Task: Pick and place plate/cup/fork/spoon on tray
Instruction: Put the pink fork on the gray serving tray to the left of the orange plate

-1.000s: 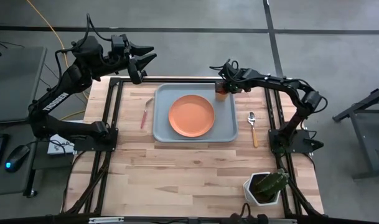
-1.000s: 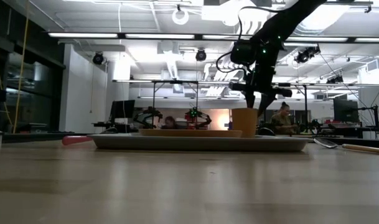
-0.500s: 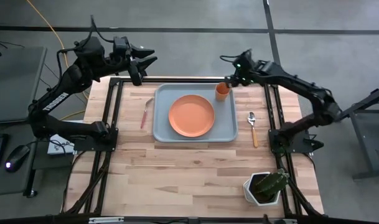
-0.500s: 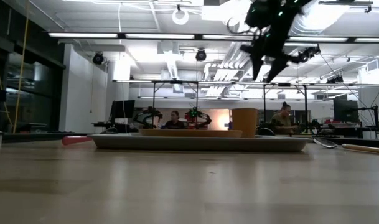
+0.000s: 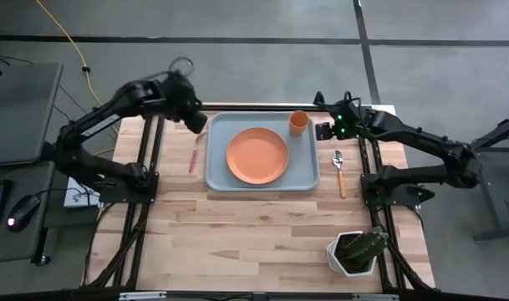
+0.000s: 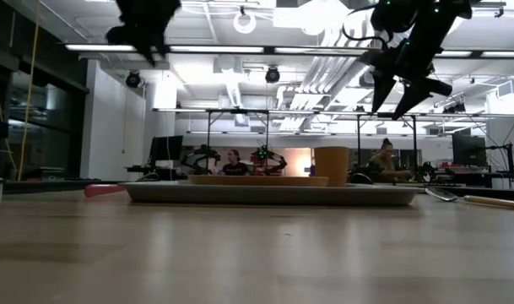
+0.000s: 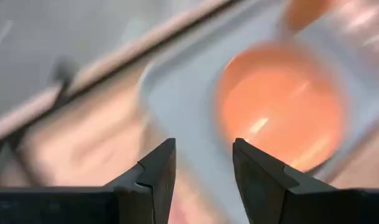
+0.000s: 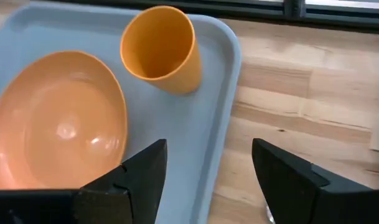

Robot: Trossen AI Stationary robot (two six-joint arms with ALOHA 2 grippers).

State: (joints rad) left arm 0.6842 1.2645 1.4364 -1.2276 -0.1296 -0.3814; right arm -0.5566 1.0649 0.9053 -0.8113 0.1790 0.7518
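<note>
The pale blue-grey tray lies in the middle of the table's far half. The orange plate rests flat on the tray. The orange cup stands upright in the tray's far right corner and shows in the right wrist view. The pink-handled fork lies on the table left of the tray. The spoon lies on the table right of the tray. My left gripper hangs open above the tray's far left corner. My right gripper hangs open and empty just right of the cup.
A white faceted pot with a green plant stands near the table's front right corner. The dark frame rails run along the left and right sides of the table. Bare wood lies in front of the tray.
My right gripper has risen off the cup, which stays upright on the tray, and has gone toward the table's right edge. My left gripper has come in from beyond the far edge toward the tray's far left corner and tipped downward.
</note>
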